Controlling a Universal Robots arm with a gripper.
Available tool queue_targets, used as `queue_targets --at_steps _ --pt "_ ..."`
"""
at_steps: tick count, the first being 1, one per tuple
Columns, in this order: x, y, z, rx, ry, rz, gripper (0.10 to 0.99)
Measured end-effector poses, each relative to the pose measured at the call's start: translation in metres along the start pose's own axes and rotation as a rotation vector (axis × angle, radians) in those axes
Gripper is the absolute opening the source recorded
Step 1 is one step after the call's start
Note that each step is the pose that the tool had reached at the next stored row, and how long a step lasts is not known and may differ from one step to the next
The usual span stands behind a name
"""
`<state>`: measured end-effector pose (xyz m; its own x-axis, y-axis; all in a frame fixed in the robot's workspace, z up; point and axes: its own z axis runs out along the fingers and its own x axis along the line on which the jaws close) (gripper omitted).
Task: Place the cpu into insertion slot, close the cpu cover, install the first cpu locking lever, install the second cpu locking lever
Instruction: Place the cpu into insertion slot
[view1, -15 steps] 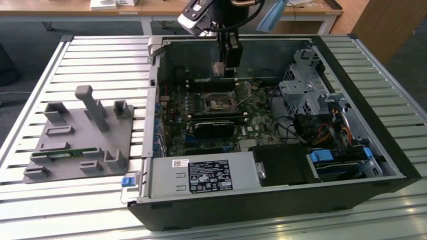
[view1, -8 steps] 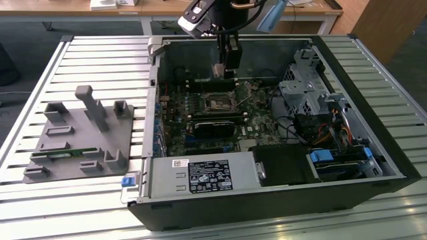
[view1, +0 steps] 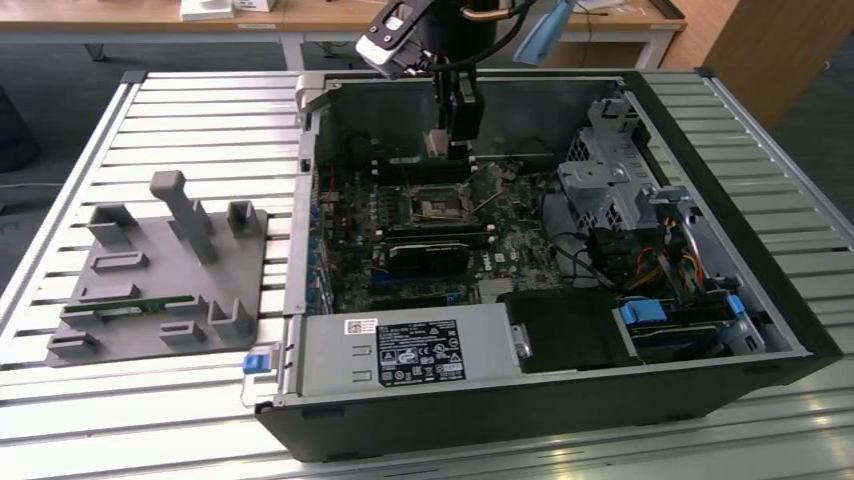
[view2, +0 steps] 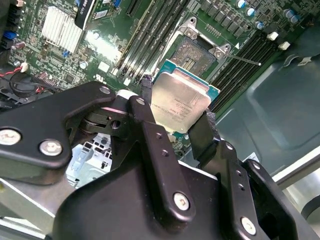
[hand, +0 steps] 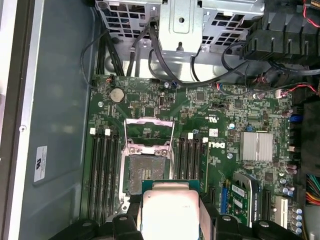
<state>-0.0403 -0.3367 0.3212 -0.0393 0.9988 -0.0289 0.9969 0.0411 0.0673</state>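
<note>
Downward | arm (view1: 454, 30) inside case (view1: 534, 410) | jaws clamp cpu (view2: 180, 100) | above insertion slot (hand: 145, 172)

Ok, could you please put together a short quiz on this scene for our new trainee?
1. True or false: the cpu already sits in the insertion slot.
2. Fill in: the cpu cover stands ____.
3. What does the end effector hold? A) the cpu B) the cpu cover C) nothing
Key: 1 false; 2 open; 3 A.
</note>
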Motion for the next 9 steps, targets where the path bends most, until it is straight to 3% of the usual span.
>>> queue_targets --at_steps 1,9 --pt "0.0005 -0.0001 0.0049 0.000 -0.0040 0.000 0.541" --pt "0.0074 0.0040 0.0129 0.000 -0.0038 0.000 0.541"
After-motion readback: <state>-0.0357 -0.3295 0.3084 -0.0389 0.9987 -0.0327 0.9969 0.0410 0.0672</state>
